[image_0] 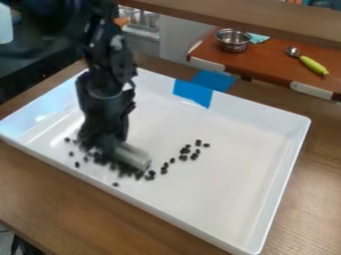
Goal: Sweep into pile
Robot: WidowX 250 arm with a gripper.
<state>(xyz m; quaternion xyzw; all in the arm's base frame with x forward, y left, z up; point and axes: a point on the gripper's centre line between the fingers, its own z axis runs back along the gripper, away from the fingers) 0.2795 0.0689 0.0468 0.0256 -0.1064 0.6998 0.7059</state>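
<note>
Step, by judgement: gather the black beans into one heap with the pale sweeping tool
Stroke: best kept low and slow, the tool's lower edge flat on the floor of the white tray, so beans neither slip under nor bounce away
Tail of beans: strung from the main cluster toward two o'clock; start beyond its far end and push broadside toward eight o'clock
Strays: a few lie toward ten o'clock from the cluster, one toward six; short, light nudges inward suit them
Risk: pressing hard may scatter beans against the near wall
Pincer: the pincer is at the tool's ten o'clock end; cannot tell whether it is apart, together or clamped on the tool
Tool: in the tray's eight o'clock part, beside the cluster, free end pointing to four o'clock
Long axis: ten to four o'clock, roughly across the tail
</note>
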